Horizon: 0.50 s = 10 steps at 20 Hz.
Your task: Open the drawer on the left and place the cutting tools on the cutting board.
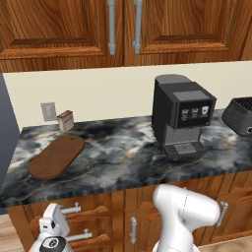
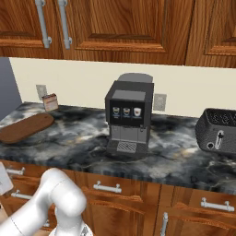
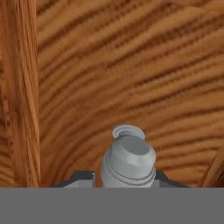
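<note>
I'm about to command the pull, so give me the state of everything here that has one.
drawer: closed, front flush with the cabinet.
drawer handle: between the gripper's tips, seen end-on.
gripper: at the handle; whether it has closed on it is unclear.
cutting board: flat on the counter, nothing on it.
upper cabinet doors: shut.
coffee machine: upright, no cup under it.

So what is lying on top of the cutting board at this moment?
Nothing: the cutting board lies bare on the counter, with the small tan box standing behind it. The drawer is shut, so its contents are hidden.
</note>
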Motion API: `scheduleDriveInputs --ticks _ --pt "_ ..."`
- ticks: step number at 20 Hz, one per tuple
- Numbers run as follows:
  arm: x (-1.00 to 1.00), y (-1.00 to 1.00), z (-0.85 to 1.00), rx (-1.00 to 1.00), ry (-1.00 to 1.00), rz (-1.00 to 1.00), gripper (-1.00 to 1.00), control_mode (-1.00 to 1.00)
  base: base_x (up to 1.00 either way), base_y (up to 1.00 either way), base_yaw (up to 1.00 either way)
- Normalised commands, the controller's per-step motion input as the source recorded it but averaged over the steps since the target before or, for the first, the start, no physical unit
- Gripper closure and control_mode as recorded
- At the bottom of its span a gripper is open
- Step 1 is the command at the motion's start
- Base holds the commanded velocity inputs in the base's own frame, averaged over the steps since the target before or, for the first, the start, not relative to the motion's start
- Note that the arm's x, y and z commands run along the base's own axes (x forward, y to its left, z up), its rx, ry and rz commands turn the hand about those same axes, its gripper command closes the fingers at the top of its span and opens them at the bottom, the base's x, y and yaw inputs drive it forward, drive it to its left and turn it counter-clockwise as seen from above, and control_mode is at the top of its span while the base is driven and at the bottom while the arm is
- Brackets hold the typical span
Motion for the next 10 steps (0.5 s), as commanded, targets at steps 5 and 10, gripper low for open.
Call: scheduleDriveInputs --ticks 5,10 --pt "-0.92 0.00 0.00 0.00 -0.11 0.00 1.00 -1.00 0.00 0.00 0.00" --pt "-1.00 0.00 0.00 0.00 -0.21 0.00 1.00 -1.00 0.00 0.00 0.00"
